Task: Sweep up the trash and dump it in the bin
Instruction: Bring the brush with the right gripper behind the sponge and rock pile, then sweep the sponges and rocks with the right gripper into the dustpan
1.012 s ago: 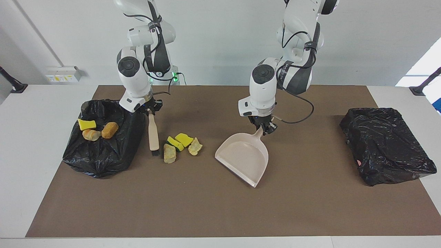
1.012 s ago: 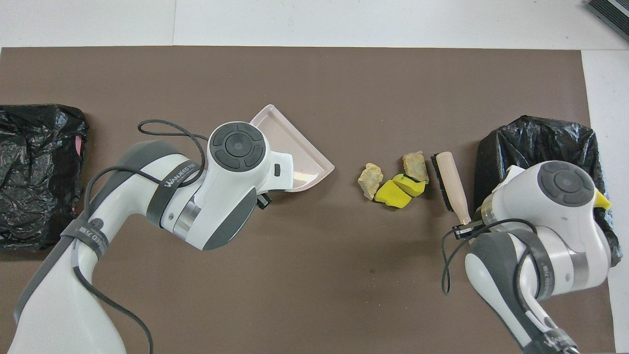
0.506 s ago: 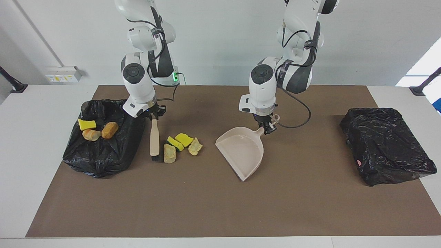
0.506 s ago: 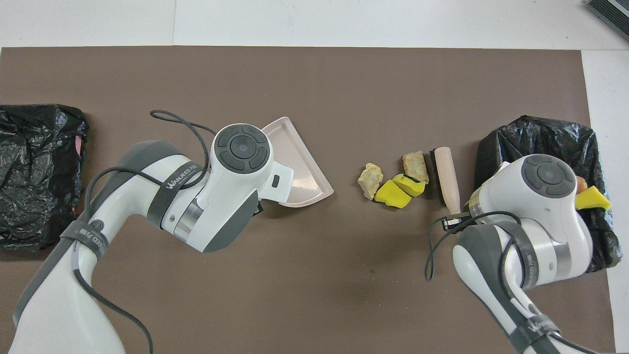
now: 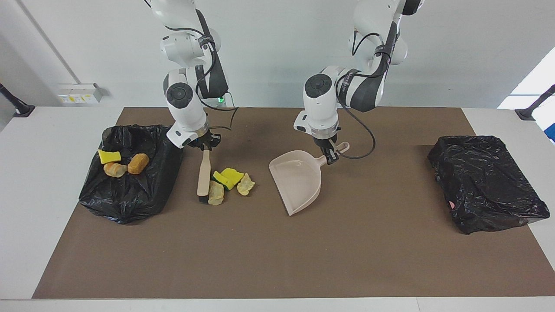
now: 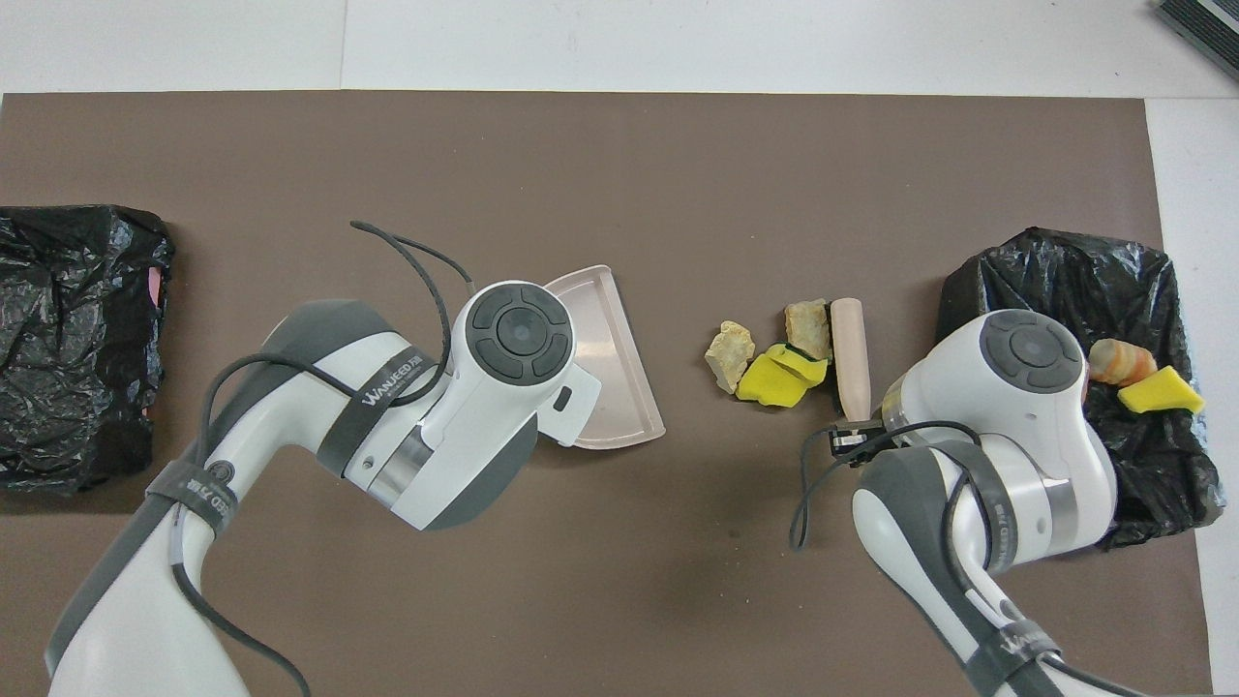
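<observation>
Beige plastic dustpan, gripped by the left gripper, is lying open-mouthed toward the loose trash pieces. Right gripper is clamping the beige-handled black-bristled brush, touching the pile's side away from the pan.

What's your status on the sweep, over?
Right gripper shut on brush, bristles against the trash pile. Left gripper shut on dustpan, mouth facing the pile, gap between. Nothing in that gap.

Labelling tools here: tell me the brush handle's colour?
Pale beige brush handle, clearest in the facing view.
</observation>
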`<state>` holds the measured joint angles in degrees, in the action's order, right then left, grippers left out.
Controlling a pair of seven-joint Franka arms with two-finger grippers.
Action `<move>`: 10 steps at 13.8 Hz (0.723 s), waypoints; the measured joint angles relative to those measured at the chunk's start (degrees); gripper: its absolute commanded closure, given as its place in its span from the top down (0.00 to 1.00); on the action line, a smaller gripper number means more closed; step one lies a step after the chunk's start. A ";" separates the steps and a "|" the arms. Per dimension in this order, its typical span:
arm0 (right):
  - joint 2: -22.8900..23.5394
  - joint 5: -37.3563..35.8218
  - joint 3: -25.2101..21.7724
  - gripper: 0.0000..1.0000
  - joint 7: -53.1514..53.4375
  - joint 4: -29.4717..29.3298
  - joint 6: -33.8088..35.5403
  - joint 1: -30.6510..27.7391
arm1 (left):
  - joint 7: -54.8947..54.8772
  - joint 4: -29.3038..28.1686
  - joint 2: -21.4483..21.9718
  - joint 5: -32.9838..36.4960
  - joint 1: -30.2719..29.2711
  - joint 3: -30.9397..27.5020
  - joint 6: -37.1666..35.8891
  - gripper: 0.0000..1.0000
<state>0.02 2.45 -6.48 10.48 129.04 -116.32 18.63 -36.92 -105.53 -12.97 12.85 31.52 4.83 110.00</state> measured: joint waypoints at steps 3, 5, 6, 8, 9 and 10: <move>0.00 2.00 0.01 0.00 2.74 -0.01 -0.20 1.95 | -5.70 -2.71 0.99 0.03 0.55 0.16 0.28 0.00; 0.00 3.40 0.02 0.00 5.64 -0.10 -0.53 4.18 | -6.54 -3.75 1.53 0.04 1.15 0.19 0.41 0.00; 0.00 4.04 0.05 0.00 6.82 -0.19 -0.60 5.32 | -6.56 -4.17 1.83 0.05 1.46 0.28 0.49 0.00; 0.01 4.60 0.10 0.00 8.47 -0.43 -0.63 7.32 | -6.56 -4.61 2.19 0.05 1.82 0.27 0.62 0.00; 0.00 4.77 0.13 0.00 9.22 -0.73 -0.63 8.14 | -6.58 -4.82 2.28 0.05 1.89 0.27 0.64 0.00; 0.01 5.03 0.14 0.00 9.74 -1.09 -0.63 8.94 | -6.58 -5.24 2.34 0.05 1.93 0.27 0.82 0.00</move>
<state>0.02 7.48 -6.34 20.22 127.95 -116.96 27.57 -43.50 -110.77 -10.63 12.90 33.45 5.10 110.82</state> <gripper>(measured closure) 0.736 0.670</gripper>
